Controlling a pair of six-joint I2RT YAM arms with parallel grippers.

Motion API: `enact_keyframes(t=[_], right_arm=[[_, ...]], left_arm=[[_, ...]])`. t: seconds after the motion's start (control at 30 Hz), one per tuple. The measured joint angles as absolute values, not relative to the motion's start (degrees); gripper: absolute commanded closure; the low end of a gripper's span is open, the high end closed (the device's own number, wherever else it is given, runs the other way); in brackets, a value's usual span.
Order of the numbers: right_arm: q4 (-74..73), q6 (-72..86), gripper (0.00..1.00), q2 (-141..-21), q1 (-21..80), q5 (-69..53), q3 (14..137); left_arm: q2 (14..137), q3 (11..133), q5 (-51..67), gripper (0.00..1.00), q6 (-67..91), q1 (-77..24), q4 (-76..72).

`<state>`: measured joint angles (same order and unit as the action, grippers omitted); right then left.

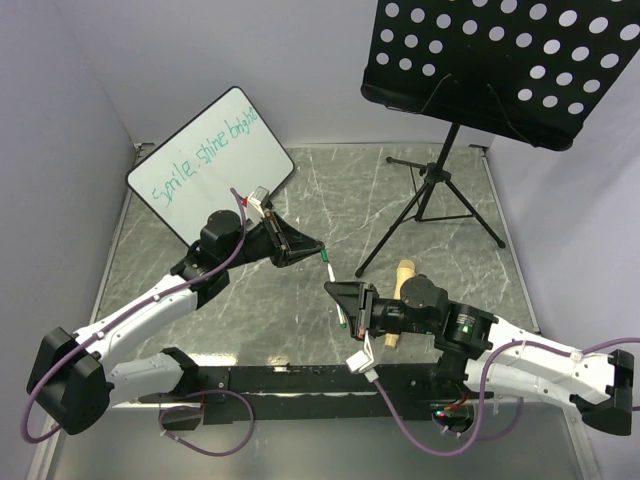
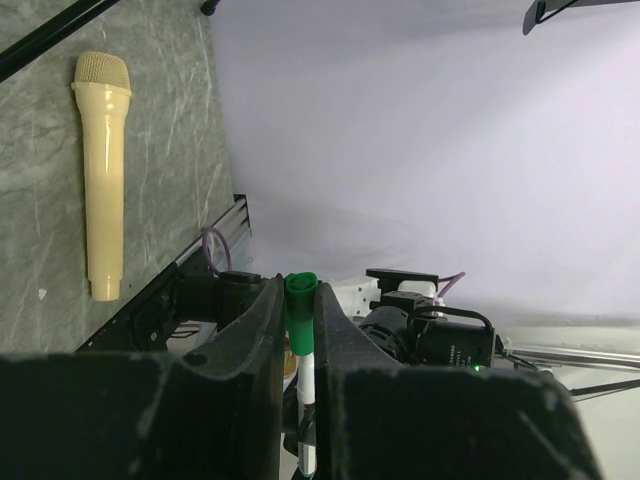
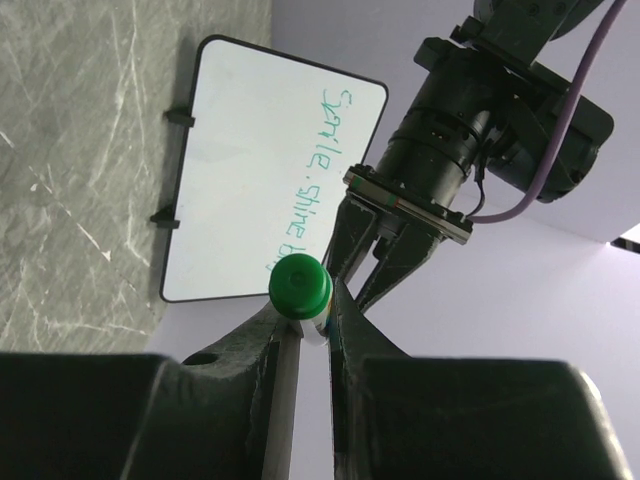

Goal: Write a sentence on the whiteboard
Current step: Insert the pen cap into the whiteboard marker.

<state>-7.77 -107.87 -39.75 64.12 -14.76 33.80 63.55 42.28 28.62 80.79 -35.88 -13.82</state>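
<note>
Pinching green marker, left fingers and right fingers; sentence on whiteboard

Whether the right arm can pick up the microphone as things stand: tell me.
Probably not yet. The microphone lies close by, but the right tool is shut on the green-capped marker, which the left tool also grips.
</note>
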Motion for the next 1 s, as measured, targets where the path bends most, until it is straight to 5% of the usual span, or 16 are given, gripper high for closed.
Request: enact_keyframes(t=[1.0], right_arm=[[-6.92,-107.85,1.0,-41.95,63.48,-15.81,34.44]], left_arm=[[63.72,42.28,30.41,0.99,80.42,-35.73,-13.8]])
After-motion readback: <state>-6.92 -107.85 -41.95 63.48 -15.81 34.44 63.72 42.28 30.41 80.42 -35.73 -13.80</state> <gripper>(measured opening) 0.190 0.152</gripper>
